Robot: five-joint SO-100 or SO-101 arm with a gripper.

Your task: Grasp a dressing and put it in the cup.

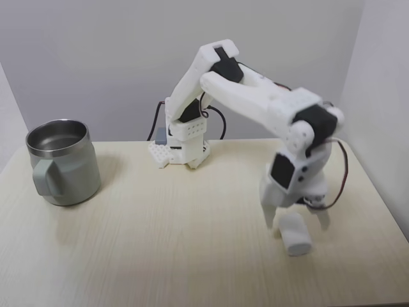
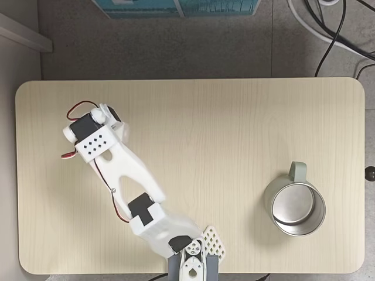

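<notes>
Cup upright at far left of the side fixed view, steel interior bare. At near right — dressing lying on table, gripper spread astride it, not yet clenched. Grasp step in hand; next calls for closing, lifting, carrying left — judged.

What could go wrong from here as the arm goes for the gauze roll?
The dressing lies on its side between the open fingers of the tool, so a skewed close could squeeze it out or roll it away. It also sits close to the table edge in a fixed view, so a nudge may drop it. The cup stands at the far end, so a weak grip could fail in transit.
</notes>
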